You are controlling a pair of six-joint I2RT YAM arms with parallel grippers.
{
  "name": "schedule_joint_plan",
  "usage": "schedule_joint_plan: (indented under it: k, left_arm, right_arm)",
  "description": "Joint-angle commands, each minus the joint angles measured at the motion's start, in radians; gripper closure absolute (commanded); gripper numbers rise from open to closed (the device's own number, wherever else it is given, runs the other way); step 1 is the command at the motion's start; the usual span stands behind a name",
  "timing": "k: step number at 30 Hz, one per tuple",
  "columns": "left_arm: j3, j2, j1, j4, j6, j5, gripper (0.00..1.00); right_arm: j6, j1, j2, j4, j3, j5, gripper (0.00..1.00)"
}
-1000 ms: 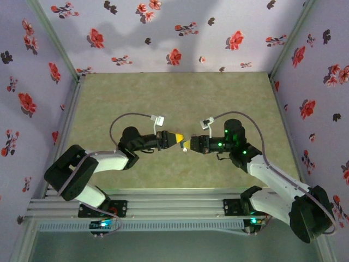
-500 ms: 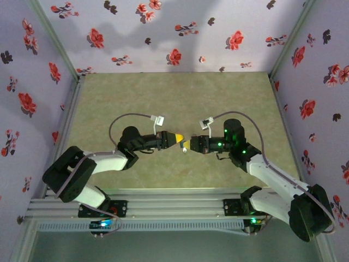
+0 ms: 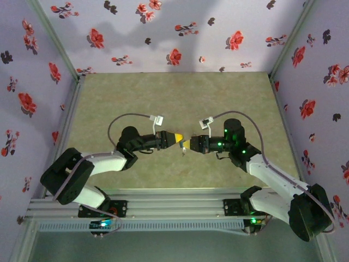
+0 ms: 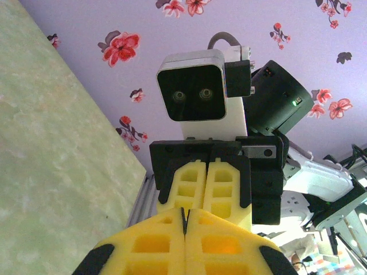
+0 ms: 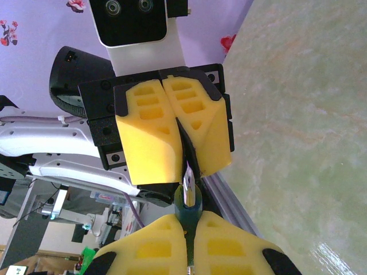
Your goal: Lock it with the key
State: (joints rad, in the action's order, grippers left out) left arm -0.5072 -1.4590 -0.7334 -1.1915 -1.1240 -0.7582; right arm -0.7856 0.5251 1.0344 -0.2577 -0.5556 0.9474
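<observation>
My right gripper (image 5: 188, 224) is pinching the key (image 5: 188, 201) by its dark head. The thin metal shaft sticks straight out past my fingertips, in line with the gripper. It points directly at my left gripper (image 4: 184, 216), which faces it nose to nose above the tabletop (image 3: 163, 98).

In the left wrist view, the left gripper's fingers are pressed together along a thin seam. The tip of the shaft reaches right to that seam. I cannot tell whether the left fingers nip it or merely meet it, or whether anything sits between them.

Everything turns on that one line. The shaft's long axis has to stay square to the left gripper's seam, and my right arm is the one carrying the key.
</observation>
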Motion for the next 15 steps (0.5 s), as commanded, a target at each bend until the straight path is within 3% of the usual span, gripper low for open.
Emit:
schedule_joint_plan:
  k: [1,10,12,15]
  left_arm:
    - [0.012,0.04,-0.049,-0.044,-0.014,-0.181,0.97]
    - [0.015,0.045,-0.044,-0.045,-0.016,-0.174,0.91]
    - [0.019,0.049,-0.043,-0.044,-0.016,-0.17,0.99]
    - [0.021,0.055,-0.043,-0.044,-0.018,-0.167,1.0]
  right_arm:
    - [0.02,-0.01,0.025,-0.076,-0.045,-0.15,1.0]
    - [0.026,-0.004,0.04,-0.066,-0.049,-0.152,1.0]
    - [0.032,-0.002,0.043,-0.059,-0.053,-0.153,1.0]
    - [0.039,0.002,0.05,-0.047,-0.057,-0.154,1.0]
